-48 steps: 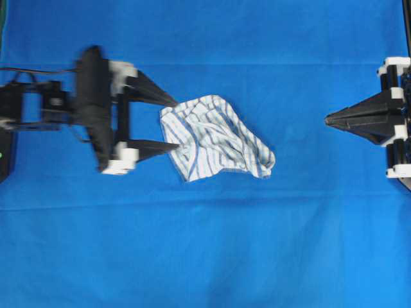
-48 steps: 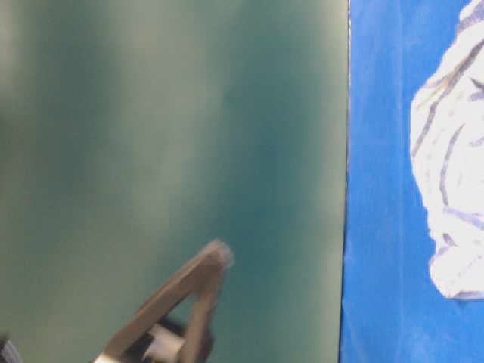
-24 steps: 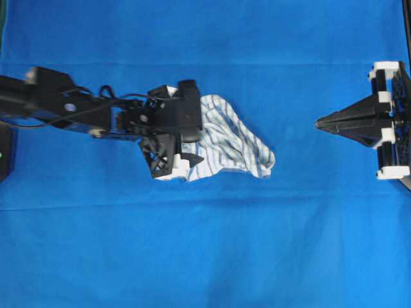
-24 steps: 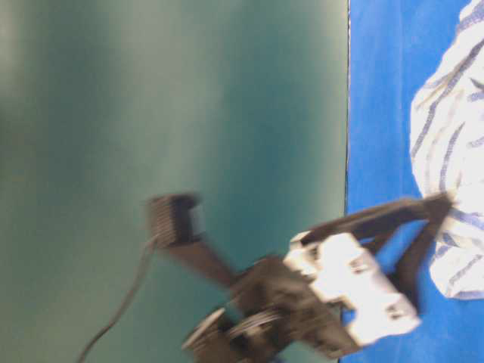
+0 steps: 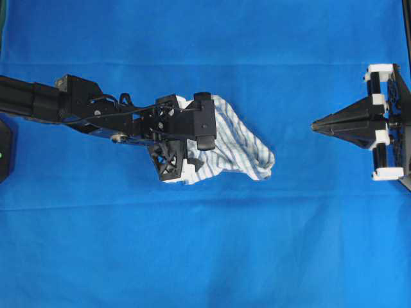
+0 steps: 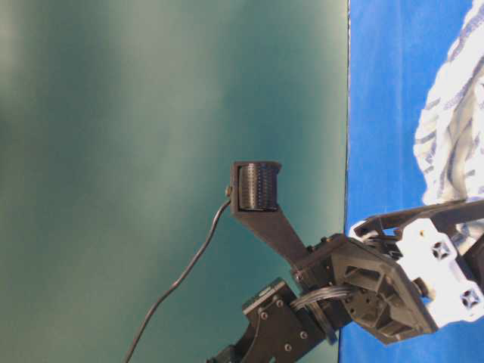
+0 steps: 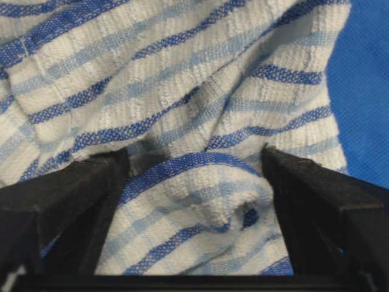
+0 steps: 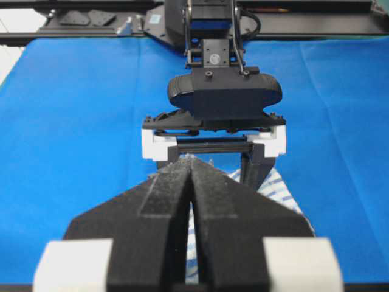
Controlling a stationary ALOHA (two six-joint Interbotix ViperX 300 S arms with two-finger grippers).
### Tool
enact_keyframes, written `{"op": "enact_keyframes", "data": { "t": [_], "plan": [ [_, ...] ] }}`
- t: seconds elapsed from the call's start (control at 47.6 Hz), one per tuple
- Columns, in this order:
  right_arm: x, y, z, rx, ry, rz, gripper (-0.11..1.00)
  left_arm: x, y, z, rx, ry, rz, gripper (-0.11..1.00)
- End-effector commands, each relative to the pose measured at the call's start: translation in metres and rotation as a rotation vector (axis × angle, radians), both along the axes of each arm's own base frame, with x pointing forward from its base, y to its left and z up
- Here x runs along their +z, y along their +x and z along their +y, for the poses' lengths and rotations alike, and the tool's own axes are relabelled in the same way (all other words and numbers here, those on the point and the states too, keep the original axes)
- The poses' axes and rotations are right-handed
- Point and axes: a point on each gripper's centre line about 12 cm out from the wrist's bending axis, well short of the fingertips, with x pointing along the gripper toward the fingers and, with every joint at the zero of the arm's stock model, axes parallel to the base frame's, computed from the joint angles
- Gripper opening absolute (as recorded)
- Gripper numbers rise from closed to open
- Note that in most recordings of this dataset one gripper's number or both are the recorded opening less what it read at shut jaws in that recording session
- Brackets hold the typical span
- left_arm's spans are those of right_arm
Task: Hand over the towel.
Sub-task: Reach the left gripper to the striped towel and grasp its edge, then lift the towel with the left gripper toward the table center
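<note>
A plain blue sheet [image 5: 205, 244] covered the surface. On it the towel [image 5: 241, 144] lay crumpled, soft ribbed white weave with blue stripes. The left pincer [image 7: 194, 182] stood wide, its black fingers [image 7: 67, 194] straddling a raised fold at the towel's left edge. The right pincer [image 5: 316, 125], well apart, was closed to a point.

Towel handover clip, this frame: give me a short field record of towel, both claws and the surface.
towel: striped white and blue towel, crumpled, lying on the sheet
left claw: left claw down over the towel's left end, fingers apart with a fold of cloth between them
right claw: right claw shut, empty, pointing at the towel from the right, well apart from it
surface: blue sheet
handover: not yet begun
</note>
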Motion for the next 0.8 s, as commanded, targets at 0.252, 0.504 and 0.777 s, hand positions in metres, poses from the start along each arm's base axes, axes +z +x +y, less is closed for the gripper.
{"op": "enact_keyframes", "data": {
  "t": [0.252, 0.504, 0.777],
  "plan": [
    [0.008, 0.003, 0.000, -0.002, 0.001, -0.021, 0.00, 0.025, -0.003, 0.009, -0.014, 0.027, 0.014, 0.13],
    [0.010, 0.003, 0.000, -0.002, 0.001, -0.031, 0.00, 0.113, -0.011, 0.012, -0.004, 0.047, -0.200, 0.05],
    [0.012, 0.004, 0.000, 0.000, -0.003, -0.049, 0.00, 0.197, -0.030, 0.009, -0.001, 0.069, -0.478, 0.05]
  ]
}}
